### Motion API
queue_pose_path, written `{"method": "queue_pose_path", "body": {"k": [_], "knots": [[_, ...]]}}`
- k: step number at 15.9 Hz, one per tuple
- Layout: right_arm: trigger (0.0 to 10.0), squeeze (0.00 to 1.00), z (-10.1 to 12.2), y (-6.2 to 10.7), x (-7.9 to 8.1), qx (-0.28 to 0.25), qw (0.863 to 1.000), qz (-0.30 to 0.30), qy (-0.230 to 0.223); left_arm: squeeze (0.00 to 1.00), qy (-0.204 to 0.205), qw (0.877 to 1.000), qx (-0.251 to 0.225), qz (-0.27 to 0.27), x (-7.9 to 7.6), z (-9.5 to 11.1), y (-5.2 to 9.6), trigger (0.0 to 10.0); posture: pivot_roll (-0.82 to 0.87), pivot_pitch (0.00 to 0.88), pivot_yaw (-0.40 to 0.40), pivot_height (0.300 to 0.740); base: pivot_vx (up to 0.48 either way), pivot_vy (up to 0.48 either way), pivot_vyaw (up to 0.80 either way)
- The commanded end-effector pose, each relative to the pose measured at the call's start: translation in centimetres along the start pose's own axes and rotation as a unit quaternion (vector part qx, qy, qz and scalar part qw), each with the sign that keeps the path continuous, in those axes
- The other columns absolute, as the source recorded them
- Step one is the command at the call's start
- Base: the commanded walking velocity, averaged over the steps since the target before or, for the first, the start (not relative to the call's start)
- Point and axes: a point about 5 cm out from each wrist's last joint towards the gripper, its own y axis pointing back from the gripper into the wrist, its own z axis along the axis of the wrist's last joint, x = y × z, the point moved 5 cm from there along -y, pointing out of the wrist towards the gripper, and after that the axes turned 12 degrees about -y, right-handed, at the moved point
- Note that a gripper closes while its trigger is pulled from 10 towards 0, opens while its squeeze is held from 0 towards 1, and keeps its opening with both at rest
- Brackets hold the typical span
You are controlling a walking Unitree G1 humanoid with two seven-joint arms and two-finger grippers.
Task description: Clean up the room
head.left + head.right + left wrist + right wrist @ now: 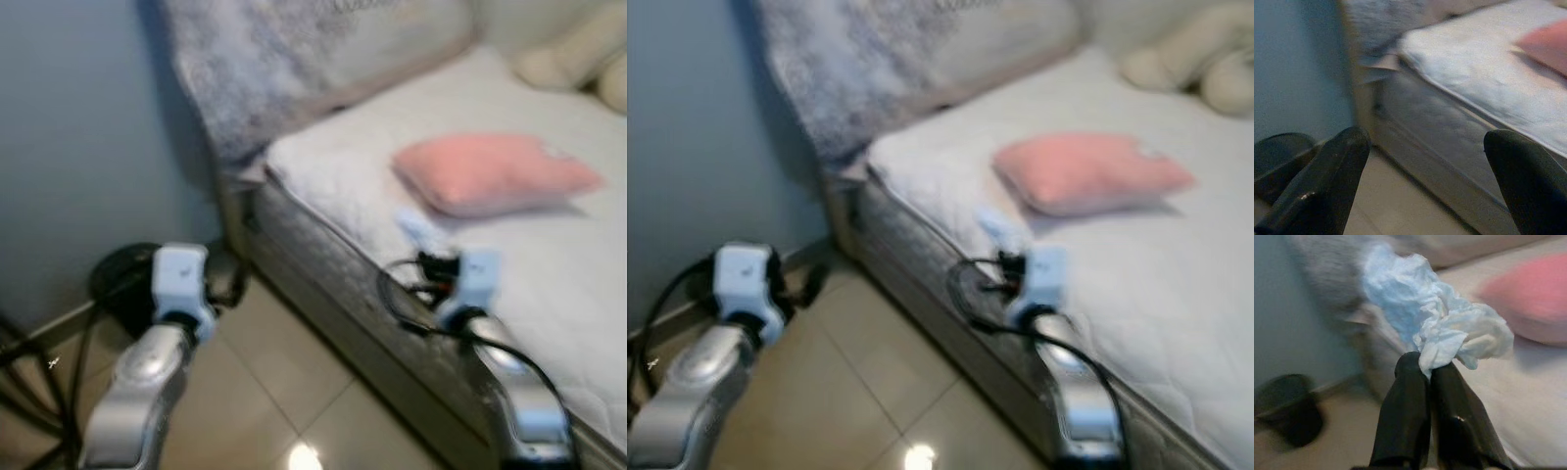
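Observation:
My right gripper point(1425, 369) is shut on a crumpled pale blue and white tissue point(1430, 313), held up over the near edge of the bed point(323, 176). In the eye views the tissue point(416, 230) pokes out ahead of the right wrist. A pink pillow point(495, 171) lies on the white mattress just beyond it. My left gripper point(1425, 161) stands open with nothing between its fingers, low over the tiled floor beside the bed's side. A round black object point(122, 279) sits on the floor by the wall, near the left wrist.
A grey patterned cloth cover drapes over the head of the bed. A cream plush toy point(578, 54) lies at the far right of the mattress. The blue-grey wall point(88, 127) closes the left side. Beige floor tiles point(274, 382) run between wall and bed.

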Motion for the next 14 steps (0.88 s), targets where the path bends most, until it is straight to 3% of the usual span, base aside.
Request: {"method": "queue_pose_path", "body": {"k": [1, 6, 8, 10, 11, 12, 14], "knots": [[10.0, 0.00, 0.1, 0.1, -1.0, -0.001, 1.000, -0.012, 0.008, 0.00, -0.002, 1.000, -0.017, -0.004, -0.4, 1.0, -0.1, 10.0, -0.03, 0.000, 0.012, 0.740, 0.000, -0.480, 0.80], [10.0, 0.00, 0.0, 0.3, -1.2, -0.006, 1.000, -0.011, -0.003, 0.00, -0.006, 1.000, -0.015, 0.001, -0.1, 0.7, 0.1, 10.0, -0.03, 0.000, 0.031, 0.740, 0.000, -0.466, 0.80], [10.0, 0.00, -0.1, -0.3, -0.6, -0.004, 1.000, 0.000, -0.026, 0.00, 0.006, 1.000, 0.001, 0.023, 0.7, 0.3, -0.7, 10.0, -0.04, 0.000, 0.042, 0.740, 0.000, 0.000, 0.80], [10.0, 0.00, 0.7, -1.2, -0.8, -0.011, 0.998, -0.017, -0.056, 0.00, 0.012, 0.999, -0.009, 0.029, 1.1, 1.2, -1.7, 10.0, -0.05, 0.000, 0.051, 0.740, 0.000, 0.000, 0.80], [10.0, 0.00, 1.0, -1.7, -0.2, 0.001, 0.998, 0.000, -0.067, 0.00, 0.036, 0.999, -0.018, 0.014, 0.8, 1.9, -2.0, 10.0, -0.05, 0.000, 0.050, 0.740, 0.000, 0.000, 0.00], [10.0, 0.00, 0.8, -1.7, 0.2, 0.009, 0.998, 0.015, -0.054, 0.00, 0.040, 0.999, -0.014, 0.010, 0.8, 1.6, -1.9, 10.0, -0.05, 0.000, 0.054, 0.740, 0.000, 0.000, 0.00], [10.0, 0.00, 0.1, -1.5, 0.6, 0.022, 0.999, 0.031, -0.016, 0.00, 0.008, 1.000, -0.006, 0.018, 1.2, 0.9, -1.6, 10.0, -0.05, 0.000, 0.052, 0.740, 0.000, 0.000, 0.00]]}}
